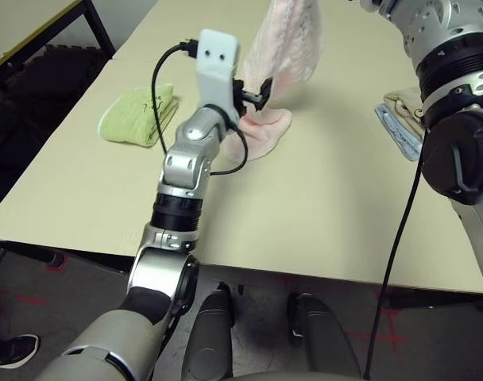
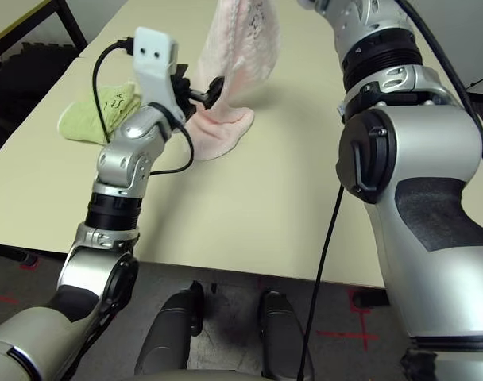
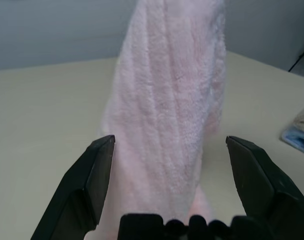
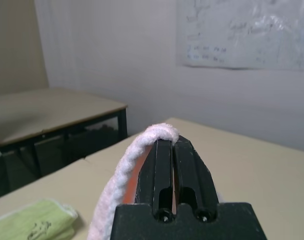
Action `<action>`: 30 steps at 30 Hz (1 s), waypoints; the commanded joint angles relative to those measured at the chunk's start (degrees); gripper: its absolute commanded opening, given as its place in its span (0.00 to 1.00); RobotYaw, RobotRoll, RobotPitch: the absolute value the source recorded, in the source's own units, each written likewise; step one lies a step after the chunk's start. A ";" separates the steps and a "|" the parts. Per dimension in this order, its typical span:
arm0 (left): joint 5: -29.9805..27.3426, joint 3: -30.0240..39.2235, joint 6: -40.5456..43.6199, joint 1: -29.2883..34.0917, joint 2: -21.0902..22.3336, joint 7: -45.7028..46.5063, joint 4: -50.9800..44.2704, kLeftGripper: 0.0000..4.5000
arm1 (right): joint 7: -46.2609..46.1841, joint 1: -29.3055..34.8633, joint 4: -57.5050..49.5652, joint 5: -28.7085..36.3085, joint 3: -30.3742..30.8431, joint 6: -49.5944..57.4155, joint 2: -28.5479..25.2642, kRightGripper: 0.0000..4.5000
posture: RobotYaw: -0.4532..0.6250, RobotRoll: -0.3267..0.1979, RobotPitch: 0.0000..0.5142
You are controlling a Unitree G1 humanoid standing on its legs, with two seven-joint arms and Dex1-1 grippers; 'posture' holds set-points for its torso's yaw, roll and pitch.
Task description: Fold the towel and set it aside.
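Note:
The pink towel (image 1: 289, 40) hangs in a long drape from above, and its lower end rests crumpled on the table (image 1: 265, 131). My right gripper (image 4: 173, 142) is shut on the towel's top edge (image 4: 137, 150), high over the table. My left gripper (image 1: 257, 94) is open and level with the lower part of the hanging towel (image 3: 172, 125). Its black fingers (image 3: 94, 170) stand wide on either side of the cloth without touching it.
A folded light green towel (image 1: 138, 115) lies to the left on the beige table (image 1: 321, 206). Folded beige and blue towels (image 1: 400, 115) sit at the right. A second table (image 4: 52, 107) stands beyond the left edge.

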 commanded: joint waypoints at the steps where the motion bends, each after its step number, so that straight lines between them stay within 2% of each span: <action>1: -0.28 0.19 -5.12 -4.13 -0.84 -0.33 5.69 1.00 | -1.70 -2.63 -0.72 0.77 -1.00 -0.84 -0.59 0.01 | 0.44 0.62 0.29; 6: -0.32 0.70 -8.29 -7.26 -2.32 1.01 11.81 1.00 | -1.75 -2.46 -0.62 1.01 -1.23 -0.58 0.10 0.01 | 0.45 0.62 0.30; 10: -2.05 3.71 -10.49 -11.12 -5.55 4.83 20.13 1.00 | -2.21 -2.06 -0.71 1.26 -1.52 -0.39 0.35 0.01 | 0.45 0.62 0.31; 13: -2.63 5.52 -12.27 -11.75 -5.76 5.51 26.44 1.00 | -2.35 -2.08 -0.82 1.32 -1.71 -0.34 0.10 0.01 | 0.44 0.62 0.31; 16: -1.96 4.96 -11.96 -9.10 -2.42 1.75 29.49 1.00 | -2.24 -2.27 -1.01 1.30 -1.88 -0.14 -1.30 0.01 | 0.43 0.62 0.31; 20: -0.49 2.82 -10.89 -5.08 3.62 -4.87 29.61 1.00 | -2.04 -1.61 -1.40 0.92 -1.62 0.18 -3.38 0.01 | 0.42 0.62 0.32; 23: -0.66 3.51 -9.37 -3.36 7.88 -6.22 28.86 1.00 | -2.05 -1.03 -1.84 0.80 -1.41 0.53 -4.53 0.01 | 0.42 0.62 0.33; 28: -2.75 7.13 -8.30 -2.18 11.71 -4.21 26.80 1.00 | -2.04 0.27 -2.82 1.01 -1.47 1.30 -5.71 0.01 | 0.42 0.62 0.34; 30: -3.25 7.25 -9.08 -1.33 12.65 -6.82 25.54 1.00 | -2.04 0.69 -3.26 1.14 -1.56 1.73 -6.13 0.01 | 0.42 0.62 0.34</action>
